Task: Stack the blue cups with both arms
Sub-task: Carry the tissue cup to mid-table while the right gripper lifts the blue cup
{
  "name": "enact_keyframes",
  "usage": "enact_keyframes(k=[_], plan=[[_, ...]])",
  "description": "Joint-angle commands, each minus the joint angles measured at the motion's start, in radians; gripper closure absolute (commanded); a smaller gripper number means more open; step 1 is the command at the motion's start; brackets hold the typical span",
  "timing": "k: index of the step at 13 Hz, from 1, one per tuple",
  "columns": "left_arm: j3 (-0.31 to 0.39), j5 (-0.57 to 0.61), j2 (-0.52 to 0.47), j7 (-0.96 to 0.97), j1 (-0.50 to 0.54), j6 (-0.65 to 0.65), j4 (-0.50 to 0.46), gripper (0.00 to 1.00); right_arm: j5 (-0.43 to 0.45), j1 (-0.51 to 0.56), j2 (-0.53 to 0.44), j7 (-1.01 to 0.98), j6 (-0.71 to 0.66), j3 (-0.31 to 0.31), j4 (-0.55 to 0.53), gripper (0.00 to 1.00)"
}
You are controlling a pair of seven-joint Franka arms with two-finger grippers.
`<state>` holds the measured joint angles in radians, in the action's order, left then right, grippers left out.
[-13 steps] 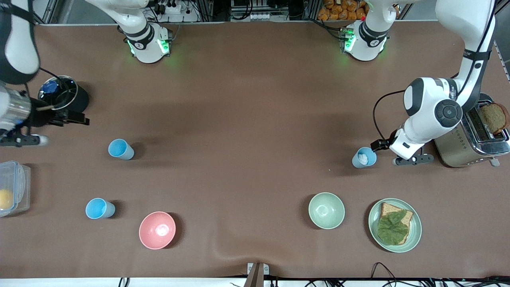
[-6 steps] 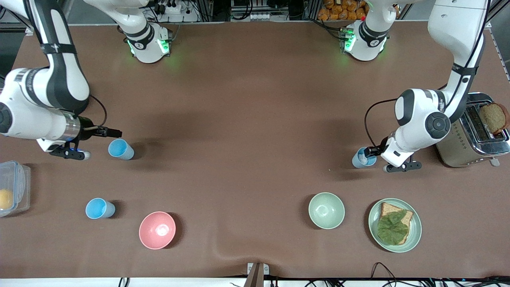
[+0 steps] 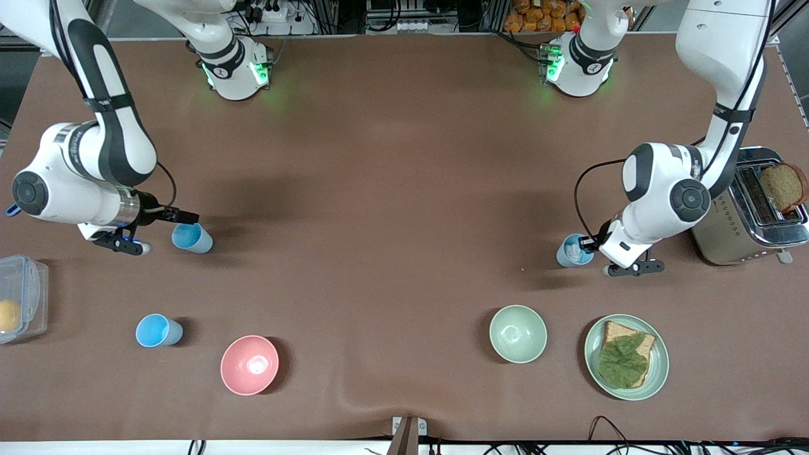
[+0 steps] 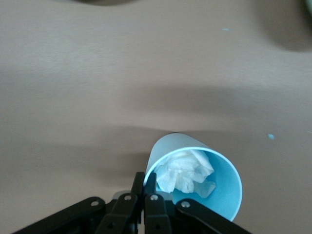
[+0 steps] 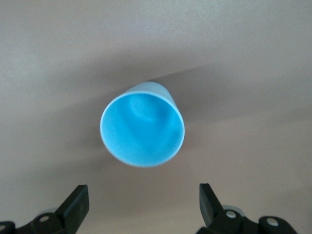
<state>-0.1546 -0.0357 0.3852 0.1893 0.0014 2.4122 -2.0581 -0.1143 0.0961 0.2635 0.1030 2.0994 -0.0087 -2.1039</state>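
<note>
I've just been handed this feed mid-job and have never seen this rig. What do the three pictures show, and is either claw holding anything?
Two white robot arms work at a brown table. The wide picture looks down from across it; the other two come from cameras on each wrist. The left claw is shut on the rim of a blue cup with tissue inside, beside a toaster. The right claw is open beside an empty blue cup, holding nothing. A third blue cup, a pink bowl, a green bowl and a plate of bread lie nearer the front camera.
</note>
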Motion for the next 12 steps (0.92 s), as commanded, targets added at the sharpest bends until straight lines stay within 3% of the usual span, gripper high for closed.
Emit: enact_keyframes(k=[1, 3, 5, 8, 12], plan=[[-0.135, -0.053, -0.031, 0.1, -0.004, -0.024, 0.016, 1.0, 0.013, -0.117, 0.016, 0.09, 0.083, 0.006, -0.021, 0.0], [-0.25, -0.053, -0.017, 0.278, -0.021, -0.033, 0.061, 1.0, 0.164, -0.226, -0.03, 0.098, 0.099, 0.007, -0.031, 0.0], [-0.275, -0.043, 0.004, 0.428, -0.12, -0.033, 0.099, 1.0, 0.282, -0.259, -0.018, 0.06, 0.103, 0.01, -0.007, 0.0], [-0.27, -0.033, 0.064, 0.623, -0.276, -0.033, 0.169, 1.0, 0.317, -0.248, -0.003, -0.106, 0.122, 0.009, 0.004, 0.0], [-0.272, 0.137, 0.136, 0.887, -0.391, -0.033, 0.22, 1.0, 0.367, -0.246, 0.037, -0.12, 0.123, 0.007, -0.018, 0.0]])
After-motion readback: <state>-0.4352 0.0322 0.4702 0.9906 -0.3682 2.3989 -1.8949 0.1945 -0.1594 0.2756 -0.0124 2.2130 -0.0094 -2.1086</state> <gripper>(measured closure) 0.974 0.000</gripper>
